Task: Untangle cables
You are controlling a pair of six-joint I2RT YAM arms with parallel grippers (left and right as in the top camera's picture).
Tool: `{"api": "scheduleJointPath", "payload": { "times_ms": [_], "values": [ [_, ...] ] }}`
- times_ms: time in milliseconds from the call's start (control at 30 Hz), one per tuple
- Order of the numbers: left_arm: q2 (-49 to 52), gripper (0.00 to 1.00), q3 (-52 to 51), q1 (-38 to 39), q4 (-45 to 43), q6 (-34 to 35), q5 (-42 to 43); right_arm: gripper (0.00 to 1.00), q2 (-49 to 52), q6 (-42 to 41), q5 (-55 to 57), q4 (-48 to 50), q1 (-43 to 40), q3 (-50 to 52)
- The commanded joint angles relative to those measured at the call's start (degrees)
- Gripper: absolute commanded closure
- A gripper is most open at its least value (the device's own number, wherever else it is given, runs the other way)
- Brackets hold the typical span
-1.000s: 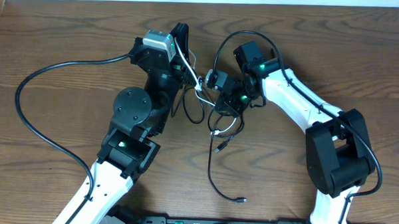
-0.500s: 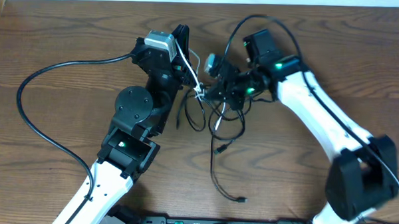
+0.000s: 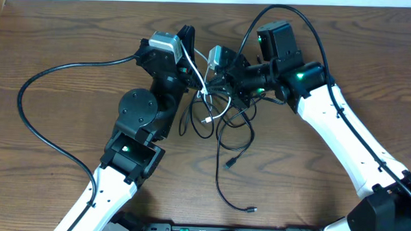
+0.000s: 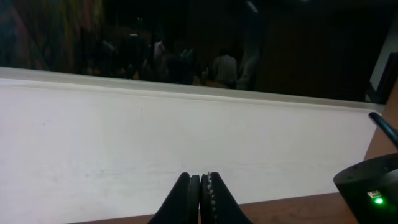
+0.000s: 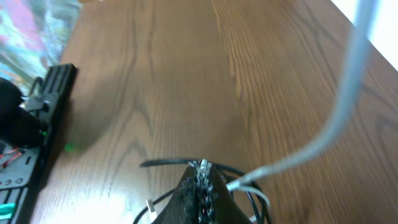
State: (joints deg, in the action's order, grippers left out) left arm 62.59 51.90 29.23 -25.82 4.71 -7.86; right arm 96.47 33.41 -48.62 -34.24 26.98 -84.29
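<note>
"Black cables (image 3: 227, 133), where were they?"
"Just beside the left gripper (image 4: 200, 182), which was pinched shut, its load unclear. Next to it the right gripper (image 5: 200, 168), clamped on the cables, had swung round since earlier."

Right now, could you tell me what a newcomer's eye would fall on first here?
A knot of black cables sprawls on the wooden table, centre of the overhead view. A white cable stands out, running from the knot up beside the left gripper; the right gripper reaches into it, fingers shut.
</note>
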Motion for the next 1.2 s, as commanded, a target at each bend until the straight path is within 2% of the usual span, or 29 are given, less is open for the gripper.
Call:
{"api": "scheduleJointPath", "payload": {
  "times_ms": [0, 167, 333, 833, 1167],
  "values": [
    [-0.09, 0.93, 0.20, -0.28, -0.15, 0.48, -0.17, 0.99, -0.55, -0.57, 3.45, -0.50, 0.39, -0.83],
    [-0.09, 0.92, 0.20, -0.28, -0.17, 0.48, -0.17, 0.99, -0.57, -0.59, -0.20, -0.68, 0.92, -0.83],
    [-0.09, 0.93, 0.20, -0.28, -0.15, 0.46, -0.17, 0.99, -0.55, -0.57, 1.36, -0.74, 1.79, -0.83],
    [-0.09, 0.93, 0.20, -0.31, 0.02, 0.46, -0.17, 0.99, -0.57, -2.56, 29.33, -2.78, 2.21, -0.83],
    [-0.09, 0.92, 0.20, -0.28, 0.04, 0.46, -0.17, 0.99, -0.59, -2.60, 35.52, -0.31, 2.21, -0.83]
  ]
}}
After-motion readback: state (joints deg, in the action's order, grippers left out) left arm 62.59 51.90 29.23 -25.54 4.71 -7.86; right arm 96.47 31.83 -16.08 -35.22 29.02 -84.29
